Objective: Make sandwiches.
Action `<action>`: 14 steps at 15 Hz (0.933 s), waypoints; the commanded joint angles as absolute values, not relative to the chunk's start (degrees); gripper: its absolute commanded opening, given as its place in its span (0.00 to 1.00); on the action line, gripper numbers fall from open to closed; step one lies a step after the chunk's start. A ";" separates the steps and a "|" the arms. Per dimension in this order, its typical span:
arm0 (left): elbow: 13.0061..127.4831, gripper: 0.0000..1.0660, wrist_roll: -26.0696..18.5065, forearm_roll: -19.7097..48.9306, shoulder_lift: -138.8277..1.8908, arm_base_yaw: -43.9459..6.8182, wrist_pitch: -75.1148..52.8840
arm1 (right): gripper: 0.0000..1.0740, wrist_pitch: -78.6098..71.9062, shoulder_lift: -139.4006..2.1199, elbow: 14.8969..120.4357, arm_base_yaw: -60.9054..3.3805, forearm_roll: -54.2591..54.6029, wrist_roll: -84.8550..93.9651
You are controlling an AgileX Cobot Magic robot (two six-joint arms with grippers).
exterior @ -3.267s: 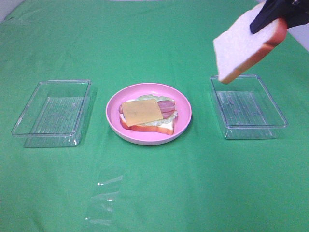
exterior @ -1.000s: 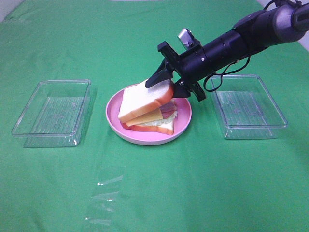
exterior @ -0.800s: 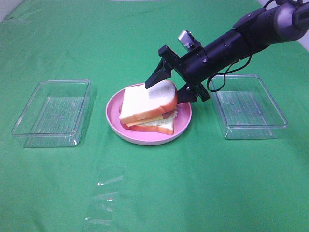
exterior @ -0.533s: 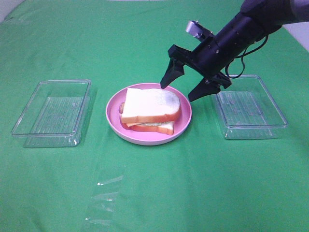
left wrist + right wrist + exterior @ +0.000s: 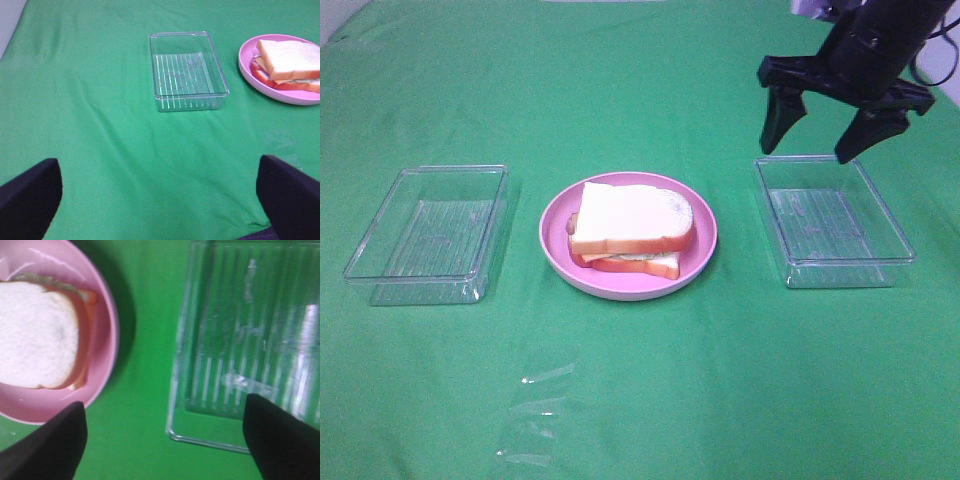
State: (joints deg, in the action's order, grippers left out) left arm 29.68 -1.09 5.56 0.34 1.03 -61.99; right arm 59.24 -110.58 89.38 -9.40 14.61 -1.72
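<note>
The sandwich lies on the round pink plate at the middle of the green cloth, a white bread slice on top with cheese, bacon and lettuce edges showing below. It also shows as the sandwich in the left wrist view and the sandwich in the right wrist view. My right gripper hangs open and empty in the air above the far edge of the right tray, well clear of the plate. My left gripper is open, empty, high over bare cloth, away from the sandwich.
A clear plastic tray sits left of the plate and another clear tray sits to its right; both hold nothing. A crumpled clear film lies on the cloth near the front.
My right gripper brought the bread slice down onto the stack, opened and let it go, then rose and drew back to the right over the right tray. The left arm has not moved.
</note>
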 commanded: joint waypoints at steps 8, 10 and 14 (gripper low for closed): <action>29.62 0.91 -0.86 5.84 1.55 1.03 -61.76 | 0.76 69.33 -103.59 82.56 -3.84 2.98 -6.70; 29.62 0.91 -0.86 5.84 1.55 1.03 -61.76 | 0.76 67.32 -88.01 68.12 -3.84 3.15 -6.88; 29.62 0.91 -0.86 5.90 1.55 1.03 -61.76 | 0.76 62.22 -66.98 56.49 -3.84 3.72 -8.37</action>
